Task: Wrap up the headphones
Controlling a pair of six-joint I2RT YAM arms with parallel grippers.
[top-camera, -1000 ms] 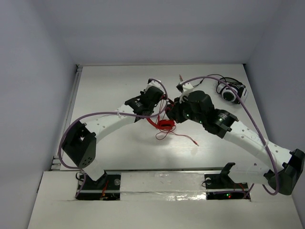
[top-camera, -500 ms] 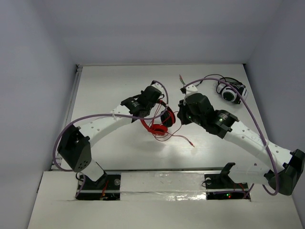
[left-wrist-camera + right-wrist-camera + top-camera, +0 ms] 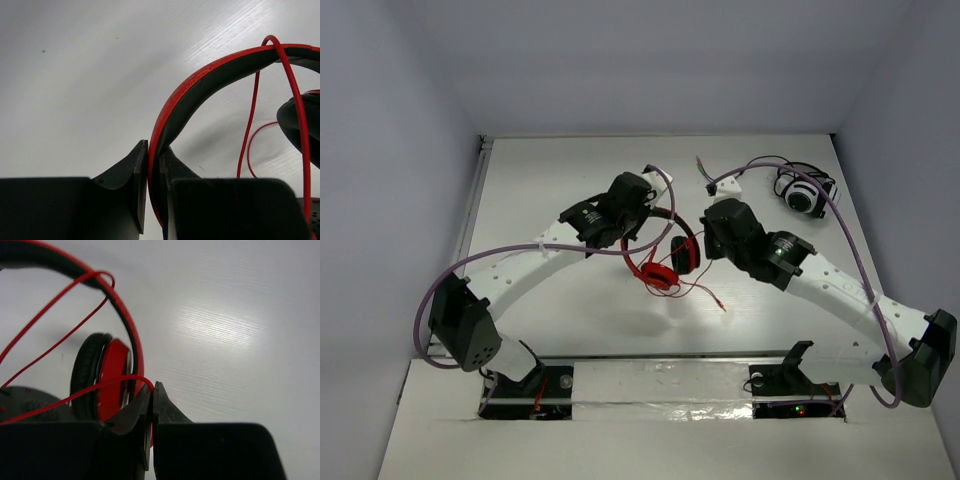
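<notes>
The red headphones point(image 3: 665, 262) hang in the middle of the table, their red-and-black headband point(image 3: 672, 213) arching between the two arms. My left gripper point(image 3: 640, 228) is shut on the headband point(image 3: 210, 75), which runs up from between its jaws point(image 3: 154, 162). My right gripper point(image 3: 704, 240) is shut on the thin red cable point(image 3: 100, 387) right beside a round red ear cup point(image 3: 112, 375). More cable loops over the headband point(image 3: 296, 100), and its loose end trails on the table point(image 3: 715, 295).
White-and-black headphones point(image 3: 803, 193) with a dark cable lie at the back right. The white table point(image 3: 550, 300) has a raised ledge along its near edge point(image 3: 660, 370), and grey walls close in both sides.
The left gripper has lifted the headphones a little, so the headband now stands as an arch. The right gripper has drawn back to the right, still holding the cable.
</notes>
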